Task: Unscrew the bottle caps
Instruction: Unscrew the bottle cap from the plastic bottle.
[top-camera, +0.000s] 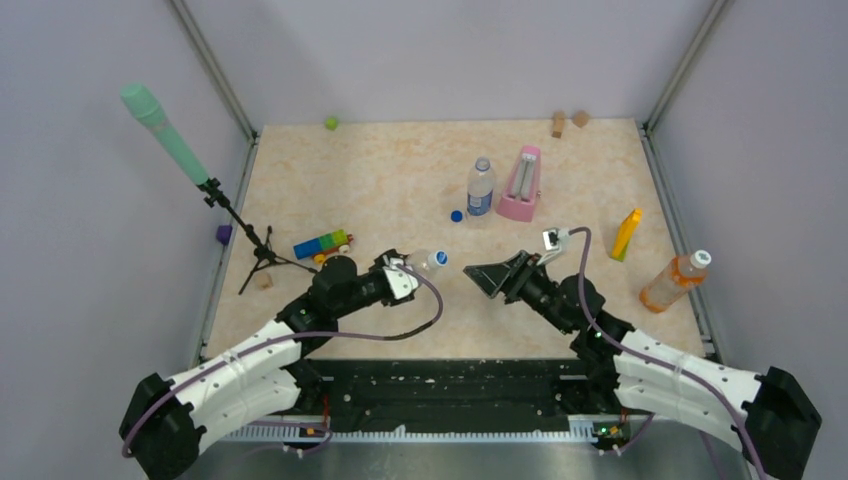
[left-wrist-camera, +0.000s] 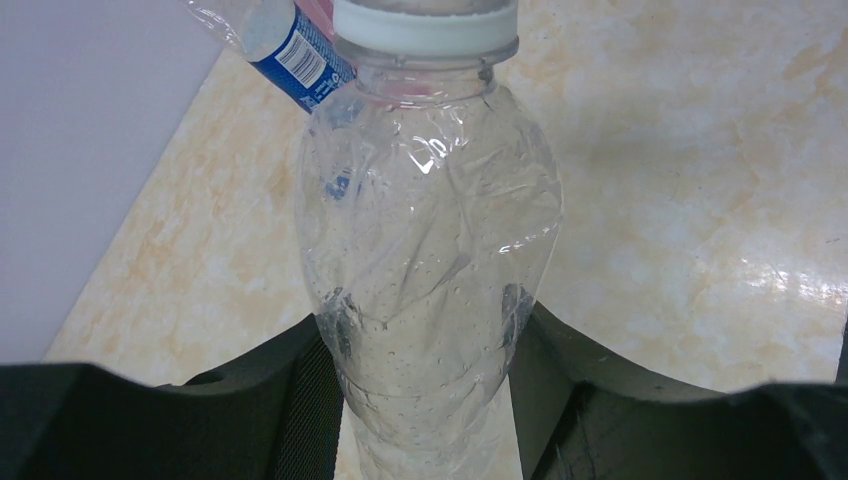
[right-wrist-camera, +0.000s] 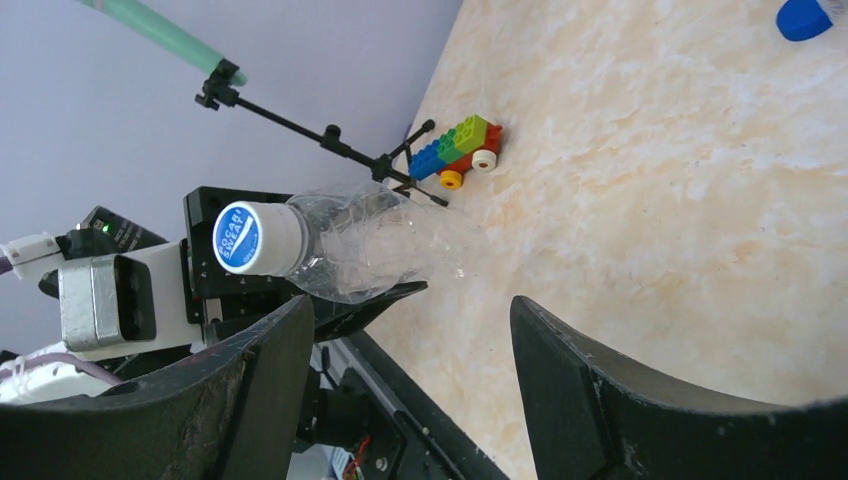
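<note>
- Top external view gives us the tally: we judge one cap of three to be off, since the dark blue cap (top-camera: 457, 215) lies on the bench (top-camera: 380, 180) just beside the upright blue-label bottle (top-camera: 481, 190), well beyond the right claw (right-wrist-camera: 400, 325)
- Two caps look left to do. One is the white cap (top-camera: 701, 258) on the orange bottle (top-camera: 668, 287), which stands upright well out on the right claw's outer side, cap on top
- The other is the printed cap (right-wrist-camera: 250, 238), screwed onto the plain clear bottle (left-wrist-camera: 430, 230)
- Our left claw (left-wrist-camera: 425, 330) pinches the plain clear bottle around its lower body, one finger on each side of the crumpled wall
- That bottle's long axis runs straight out from the left claw, nearer level than upright, with the cap end pointing towards the right claw
- Our right claw is spread wide with nothing between its fingers, and the printed cap sits just ahead of them, touching neither
- We judge the step in hand to be bringing the right claw onto that cap and twisting it off
</note>
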